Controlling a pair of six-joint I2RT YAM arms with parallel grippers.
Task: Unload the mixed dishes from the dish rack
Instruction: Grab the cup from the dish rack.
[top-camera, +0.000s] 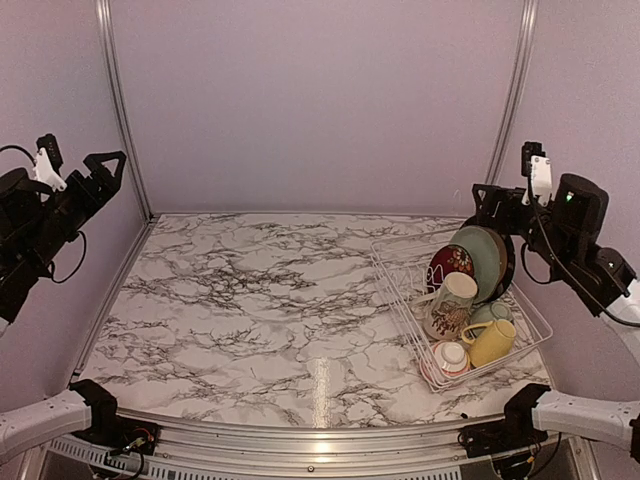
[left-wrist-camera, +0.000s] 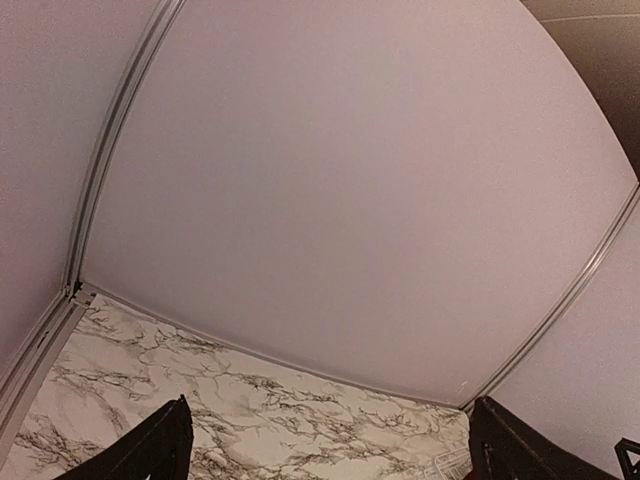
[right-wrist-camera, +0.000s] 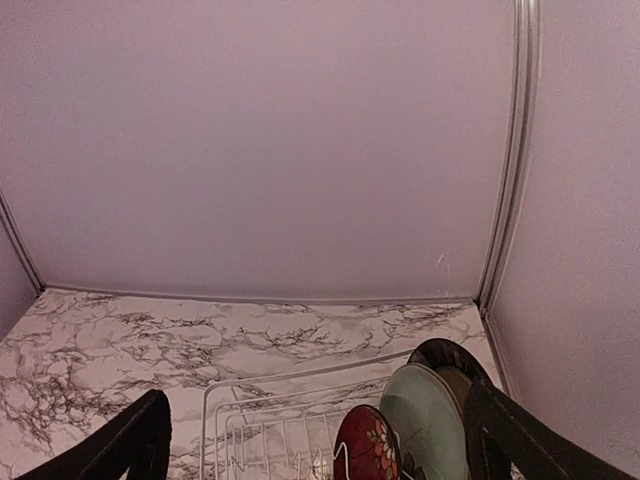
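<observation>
The white wire dish rack (top-camera: 400, 290) stands at the right of the marble table. In it stand a black-rimmed plate (top-camera: 506, 262), a pale green plate (top-camera: 480, 260) and a red patterned plate (top-camera: 450, 262), with a cream printed mug (top-camera: 450, 305), a pale green bowl (top-camera: 490, 312), a yellow mug (top-camera: 492, 343) and a red-rimmed white bowl (top-camera: 450, 357) in front. My right gripper (top-camera: 487, 198) is open, raised above the rack's far end. The right wrist view shows the rack (right-wrist-camera: 260, 420), red plate (right-wrist-camera: 366, 450) and green plate (right-wrist-camera: 425, 425). My left gripper (top-camera: 106, 165) is open, high at the far left.
Lilac walls with metal corner strips (top-camera: 120, 110) close the table at the back and sides. The marble tabletop (top-camera: 250, 300) stretches left of the rack. A metal rail (top-camera: 300, 450) runs along the near edge.
</observation>
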